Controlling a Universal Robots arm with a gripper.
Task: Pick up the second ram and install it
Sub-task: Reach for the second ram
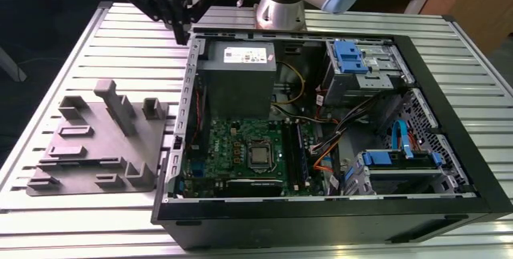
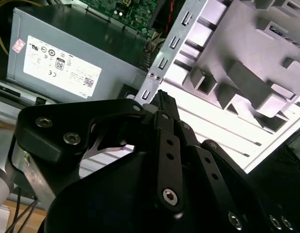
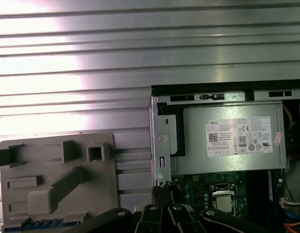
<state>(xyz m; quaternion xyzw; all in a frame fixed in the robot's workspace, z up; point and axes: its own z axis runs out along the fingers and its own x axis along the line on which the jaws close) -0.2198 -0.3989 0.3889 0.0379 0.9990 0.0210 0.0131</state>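
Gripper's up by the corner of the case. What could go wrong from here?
1. The gripper hangs shut close to the case's metal rim beside the power supply; a straight descent might strike that rim.
2. Loose cables lie beside the motherboard's memory slots, so an insertion there could snag or pinch them.

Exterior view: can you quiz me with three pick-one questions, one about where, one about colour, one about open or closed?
1. Where is the black gripper? A) on the grey plastic tray B) beside the grey metal power-supply box C) inside the blue cage
2. What colour is the big square circuit board? A) green B) red C) yellow
3. The black metal computer case is: A) closed B) wrapped up C) open
Answers: B, its tip sits by that box's corner; A, the board looks green; C, its insides show from above.
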